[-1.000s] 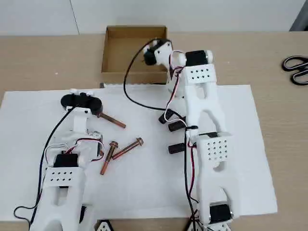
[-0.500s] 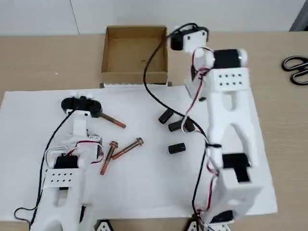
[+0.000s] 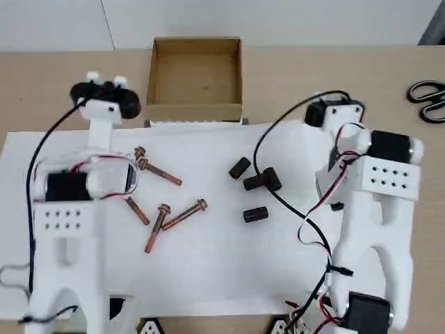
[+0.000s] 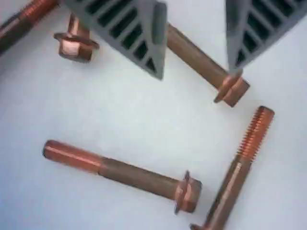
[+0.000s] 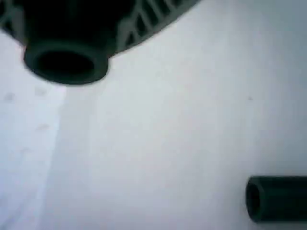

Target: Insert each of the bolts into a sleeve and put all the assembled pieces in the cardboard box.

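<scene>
Since a second ago the right arm (image 3: 379, 209) has swung off the cardboard box (image 3: 195, 111) and back to its own side of the white sheet (image 3: 208, 278). The left arm (image 3: 69, 202) has risen and stretched toward the far edge of the bench (image 3: 55, 83), uncovering two more bolts. The box looks empty, so I judge that nothing is assembled yet.

The left jaws are spread wide and hold nothing. In the left wrist view they hang over a copper bolt (image 4: 204, 62), one tip to each side of its shank, with other bolts (image 4: 124, 175) close by on the sheet. The right jaws appear to be closed on a black sleeve (image 5: 64, 64), though that view is close and dark, so I would not swear to the grip. Four loose sleeves (image 3: 255, 214) lie mid-sheet between the arms.

The step in hand looks like taking up the first bolt. The left jaws would need to drop squarely, close on the shank and lift it clear. The harder part follows: bringing the threaded end in line with the sleeve's bore before pushing it home.
</scene>
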`<action>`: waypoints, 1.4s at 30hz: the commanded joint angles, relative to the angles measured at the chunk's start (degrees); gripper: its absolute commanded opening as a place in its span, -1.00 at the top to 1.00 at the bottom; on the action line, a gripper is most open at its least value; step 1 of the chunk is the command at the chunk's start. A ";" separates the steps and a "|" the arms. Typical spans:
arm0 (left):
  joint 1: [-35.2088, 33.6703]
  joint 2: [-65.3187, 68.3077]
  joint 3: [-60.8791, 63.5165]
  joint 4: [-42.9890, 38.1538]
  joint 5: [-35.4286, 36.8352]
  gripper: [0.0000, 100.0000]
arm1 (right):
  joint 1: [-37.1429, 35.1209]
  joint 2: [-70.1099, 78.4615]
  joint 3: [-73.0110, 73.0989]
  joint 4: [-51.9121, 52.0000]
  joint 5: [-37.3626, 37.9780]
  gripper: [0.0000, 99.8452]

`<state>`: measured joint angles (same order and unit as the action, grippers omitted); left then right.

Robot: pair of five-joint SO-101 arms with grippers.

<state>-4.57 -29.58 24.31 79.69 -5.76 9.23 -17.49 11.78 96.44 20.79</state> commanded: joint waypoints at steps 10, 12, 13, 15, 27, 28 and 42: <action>1.49 35.43 -27.30 13.10 -6.15 0.83 | 7.69 -2.95 4.84 -1.36 0.62 0.99; 1.49 39.56 -30.20 13.71 -5.98 0.83 | 9.10 -2.95 4.84 -1.36 0.70 0.99; 1.49 41.32 -31.60 14.24 -5.10 0.83 | 9.71 -2.95 4.92 -1.27 0.70 0.99; 1.58 45.01 -34.95 16.09 -1.23 0.83 | 10.68 -2.95 4.92 -1.10 0.70 0.99; -2.64 55.30 -50.68 19.87 -9.67 0.83 | 14.37 -3.03 7.65 -0.92 0.62 0.99; -3.08 56.09 -51.56 19.87 -11.08 0.83 | 14.81 -3.03 8.44 -1.01 0.62 0.99; -5.45 65.67 -61.49 19.78 -19.87 0.76 | 15.34 -3.03 10.20 -1.36 0.35 0.98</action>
<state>-10.02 36.00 -33.27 98.68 -25.19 24.35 -18.11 22.42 95.65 20.79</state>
